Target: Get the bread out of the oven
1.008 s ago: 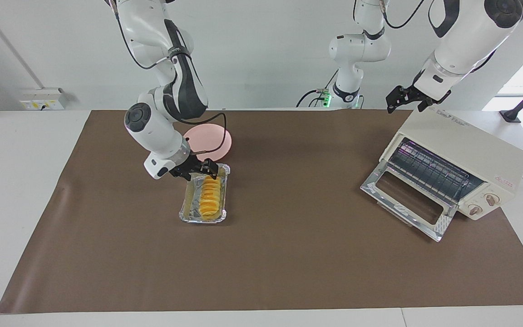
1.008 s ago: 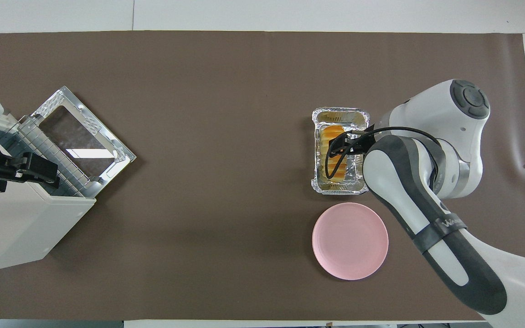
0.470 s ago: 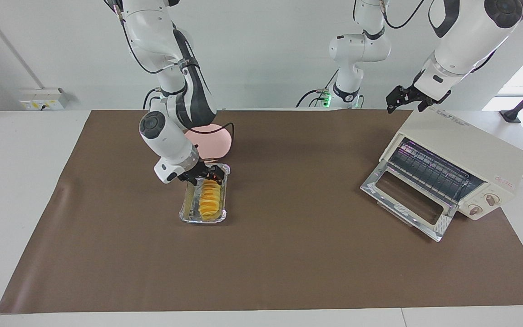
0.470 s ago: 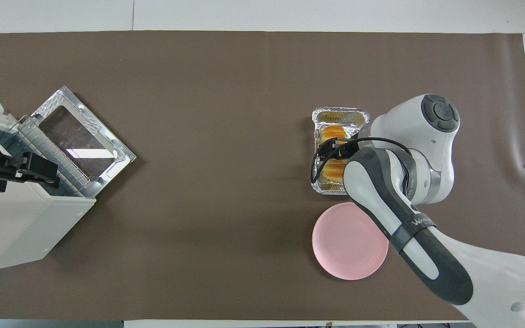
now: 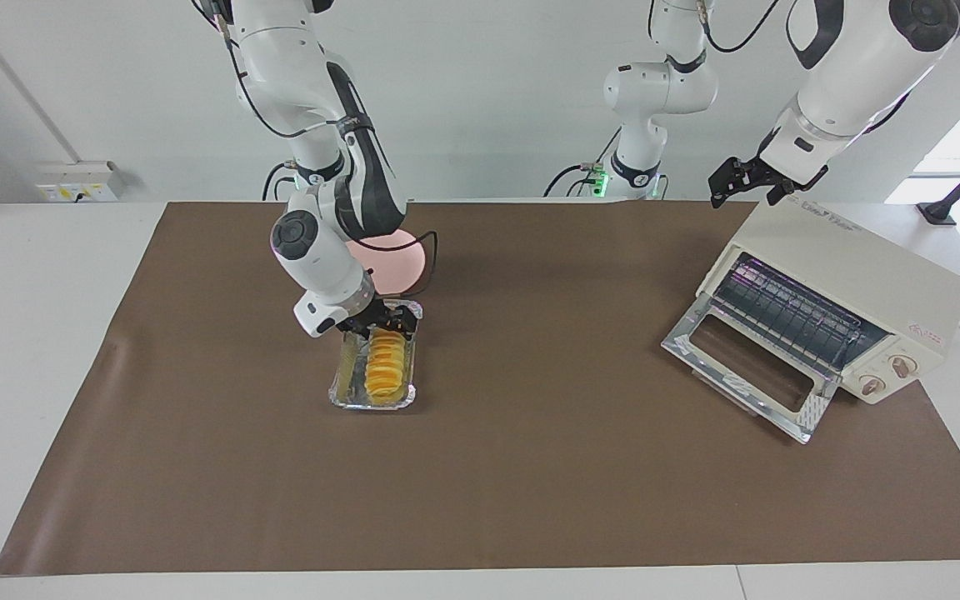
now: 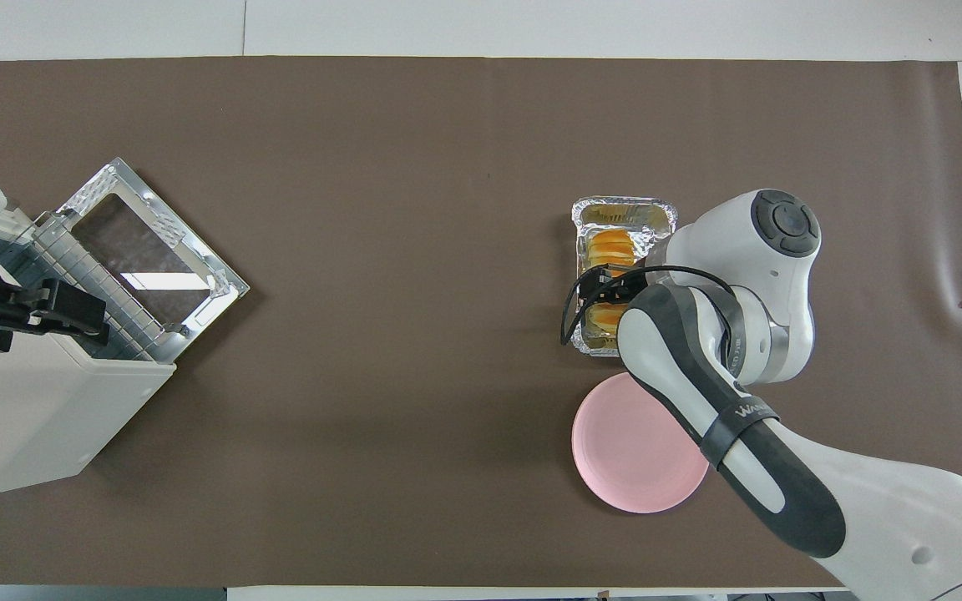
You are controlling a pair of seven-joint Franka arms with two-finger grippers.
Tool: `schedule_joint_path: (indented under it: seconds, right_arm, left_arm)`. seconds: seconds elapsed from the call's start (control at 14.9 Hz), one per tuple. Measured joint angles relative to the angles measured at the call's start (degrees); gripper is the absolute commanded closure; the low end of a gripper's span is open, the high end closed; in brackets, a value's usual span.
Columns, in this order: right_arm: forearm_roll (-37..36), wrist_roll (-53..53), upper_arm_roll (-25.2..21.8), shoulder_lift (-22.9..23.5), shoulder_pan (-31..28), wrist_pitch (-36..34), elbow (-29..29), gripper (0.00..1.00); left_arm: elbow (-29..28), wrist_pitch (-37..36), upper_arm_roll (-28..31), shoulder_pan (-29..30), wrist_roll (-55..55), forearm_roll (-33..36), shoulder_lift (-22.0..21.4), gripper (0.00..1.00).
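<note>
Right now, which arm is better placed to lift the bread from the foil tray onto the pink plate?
The right arm. The right gripper is down at the bread in the foil tray, and the pink plate lies beside it. The left gripper waits above the oven.

Right gripper [image 5: 380, 323] low, wrist bent down — left gripper [image 5: 745, 179] raised, jaws open, waiting.

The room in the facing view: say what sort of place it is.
Probably a robotics lab, not a kitchen: a third robot arm stands by the bare wall, a brown mat covers a white table, and the oven sits on it like a prop.
</note>
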Motion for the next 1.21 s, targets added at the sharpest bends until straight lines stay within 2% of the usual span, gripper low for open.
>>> schedule_joint_path:
  seconds: [0.07, 0.13, 0.54, 0.74, 0.87, 1.08, 1.21]
  right_arm:
    - [0.0, 0.0, 0.0, 0.0, 0.0, 0.0, -0.2, 0.81]
    - [0.0, 0.0, -0.1, 0.0, 0.0, 0.0, -0.3, 1.0]
    - [0.0, 0.0, -0.2, -0.4, -0.4, -1.6, 0.6, 1.0]
    - [0.0, 0.0, -0.7, -2.3, -0.5, -10.4, 4.5, 1.0]
    - [-0.3, 0.3, -1.5, -5.1, -0.7, -16.8, 5.8, 1.0]
    - [-0.5, 0.9, -1.7, -11.0, -1.7, -28.4, 4.9, 1.0]
    - [-0.6, 3.2, -1.4, -15.4, -0.7, -31.5, 1.3, 1.0]
  left_arm:
    - [0.0, 0.0, 0.0, 0.0, 0.0, 0.0, 0.0, 0.0]
    - [0.0, 0.0, 0.0, 0.0, 0.0, 0.0, 0.0, 0.0]
    - [0.0, 0.0, 0.0, 0.0, 0.0, 0.0, 0.0, 0.0]
    - [0.0, 0.0, 0.0, 0.0, 0.0, 0.0, 0.0, 0.0]
    - [0.0, 0.0, 0.0, 0.0, 0.0, 0.0, 0.0, 0.0]
    - [0.0, 0.0, 0.0, 0.0, 0.0, 0.0, 0.0, 0.0]
    - [0.0, 0.0, 0.0, 0.0, 0.0, 0.0, 0.0, 0.0]
